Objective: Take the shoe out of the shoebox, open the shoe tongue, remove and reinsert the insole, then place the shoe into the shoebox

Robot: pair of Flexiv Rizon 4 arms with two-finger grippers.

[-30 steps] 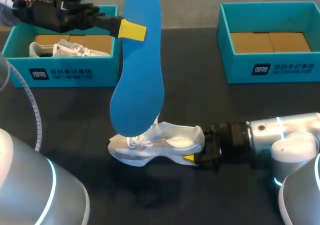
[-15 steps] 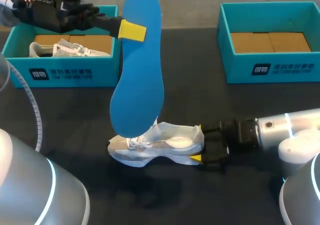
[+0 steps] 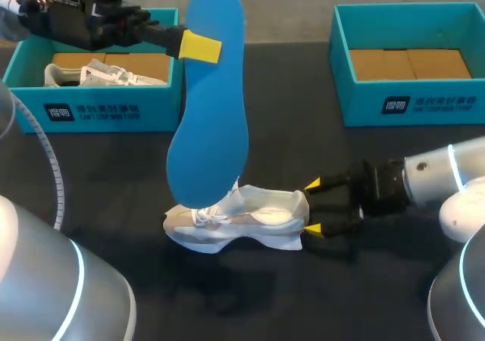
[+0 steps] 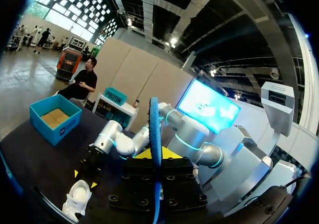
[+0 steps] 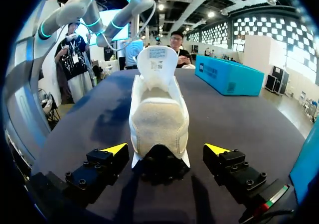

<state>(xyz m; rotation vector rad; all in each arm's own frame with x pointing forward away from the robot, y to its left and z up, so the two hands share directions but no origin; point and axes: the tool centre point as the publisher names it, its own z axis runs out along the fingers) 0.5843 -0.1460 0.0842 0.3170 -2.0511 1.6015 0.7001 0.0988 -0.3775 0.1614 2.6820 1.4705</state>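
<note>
White shoe [image 3: 239, 220]: upright on its sole on the table [image 3: 303, 167], lower centre of frame, toe left, heel right, tongue lifted. Blue insole [image 3: 208, 98]: out of the shoe, on end in the air above it. Teal shoebox [image 3: 98, 114], upper left: open, holding a second shoe [image 3: 98, 74]. Second shoebox [image 3: 409, 102], upper right: open, brown floor showing.
</note>
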